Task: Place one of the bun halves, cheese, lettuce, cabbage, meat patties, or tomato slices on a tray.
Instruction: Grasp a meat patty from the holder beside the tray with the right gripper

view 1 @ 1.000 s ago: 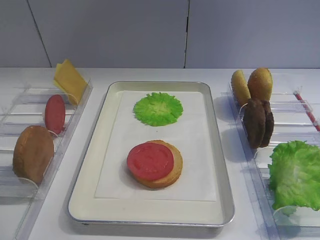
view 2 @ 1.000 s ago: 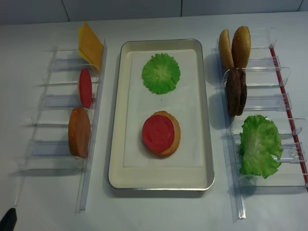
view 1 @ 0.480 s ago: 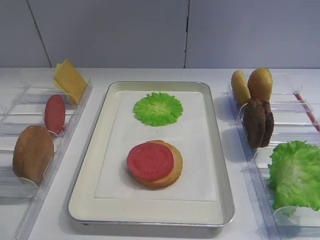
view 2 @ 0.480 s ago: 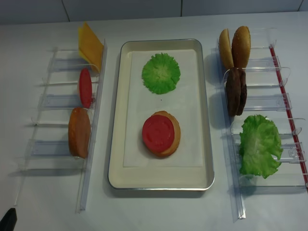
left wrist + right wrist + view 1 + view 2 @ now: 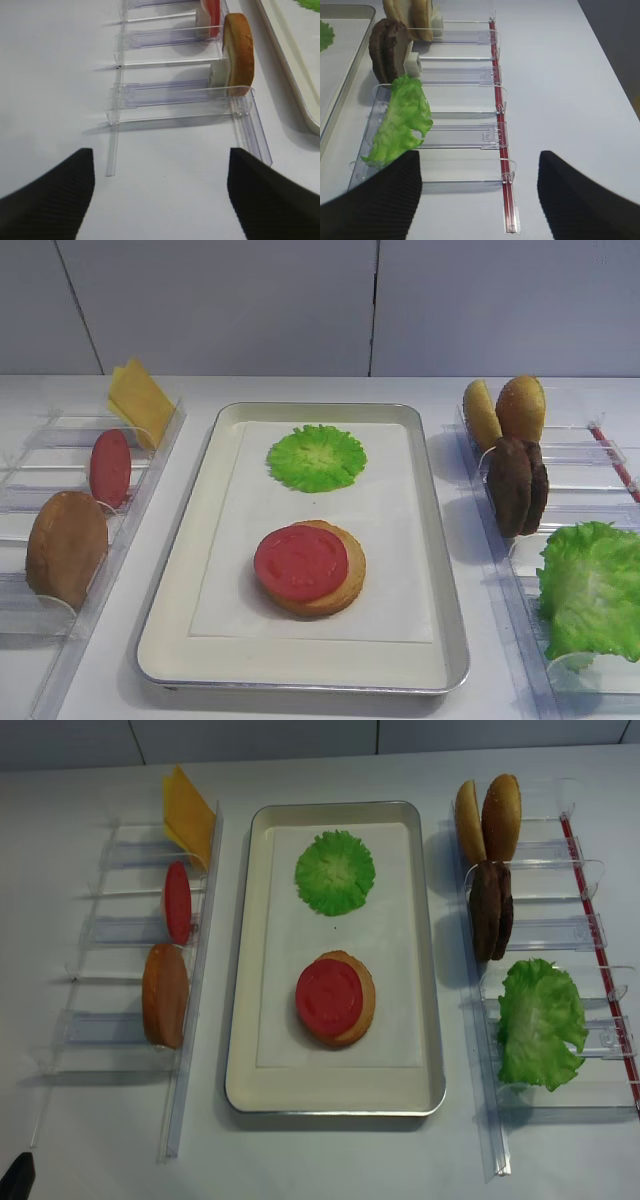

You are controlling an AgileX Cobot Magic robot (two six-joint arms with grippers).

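The meat patties (image 5: 492, 910) were two dark brown, grainy discs standing on edge in the right clear rack (image 5: 560, 935), beside the tray (image 5: 247, 1050). The right gripper (image 5: 477, 195) held its jaws wide open, empty, well short of the patties. The left gripper (image 5: 157, 192) jaws also stood apart; their tips were cut off.

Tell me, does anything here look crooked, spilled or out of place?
Only small things. On the tray, the tomato slice sits off-centre on its bun half, leaving a crescent of bread showing. In the right rack, the lettuce leaf flops across its dividers. Nothing looks spilled or damaged.
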